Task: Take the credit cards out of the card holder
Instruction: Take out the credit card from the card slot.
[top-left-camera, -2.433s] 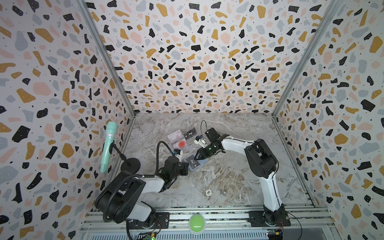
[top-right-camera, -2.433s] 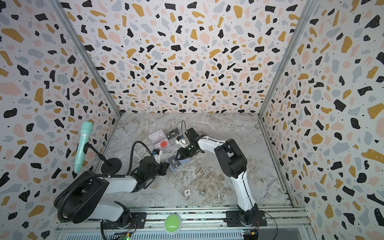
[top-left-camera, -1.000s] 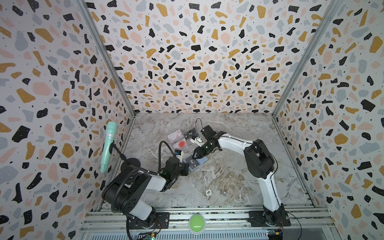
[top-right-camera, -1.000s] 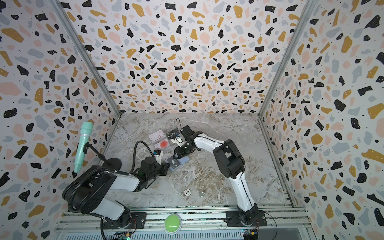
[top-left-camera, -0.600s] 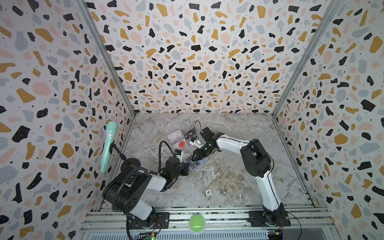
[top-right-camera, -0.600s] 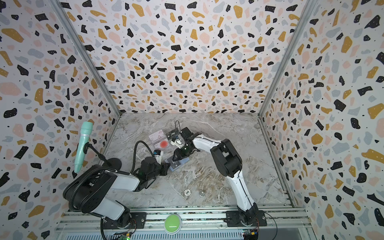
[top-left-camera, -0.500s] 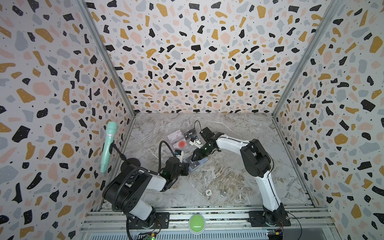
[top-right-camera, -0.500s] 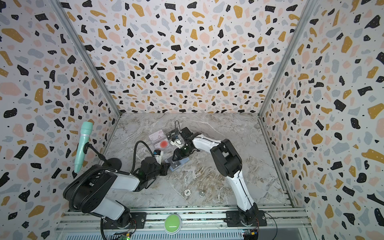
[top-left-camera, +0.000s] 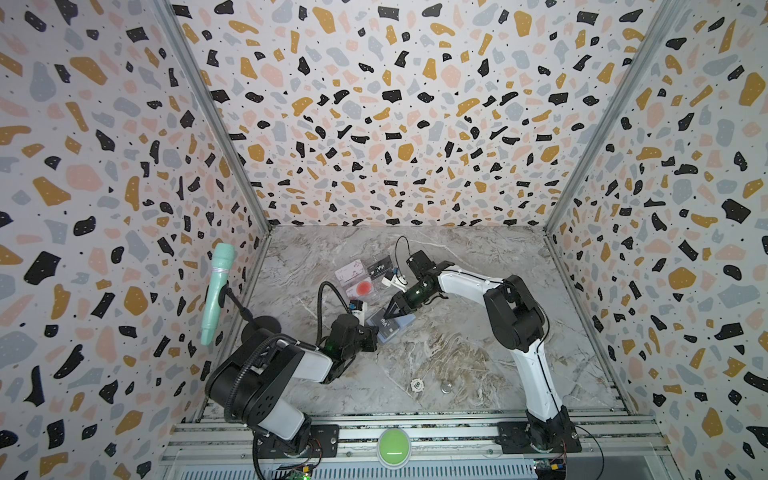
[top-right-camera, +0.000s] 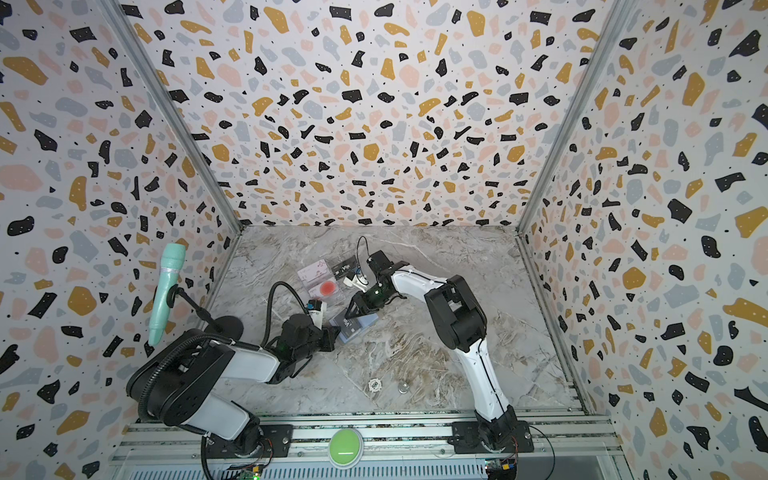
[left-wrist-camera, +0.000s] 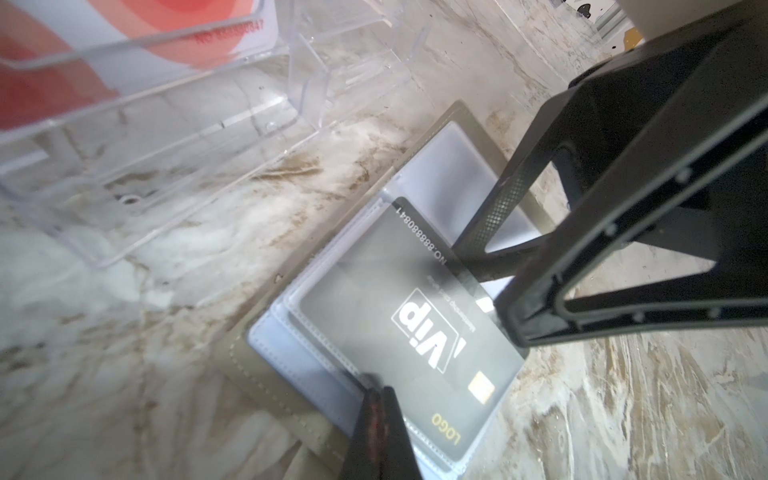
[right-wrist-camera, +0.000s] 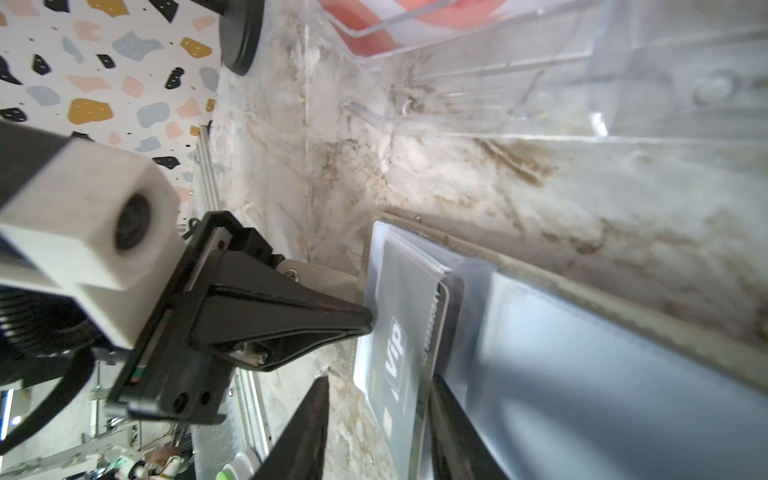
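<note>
Left wrist view showed the clear tray (left-wrist-camera: 166, 145) just beside the card holder (left-wrist-camera: 266, 374), which lay open near mid-surface, pale inside up. Its edge was pinched by the left gripper (left-wrist-camera: 376, 399); the right gripper (left-wrist-camera: 484, 286), spread, straddled the black VIP card (left-wrist-camera: 374, 299) in its sleeve.

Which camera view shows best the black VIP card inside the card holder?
The left wrist view: the black VIP card lies face-on, its lettering and number readable. The right wrist view shows it slanted and narrow. In both top views it is tiny.
</note>
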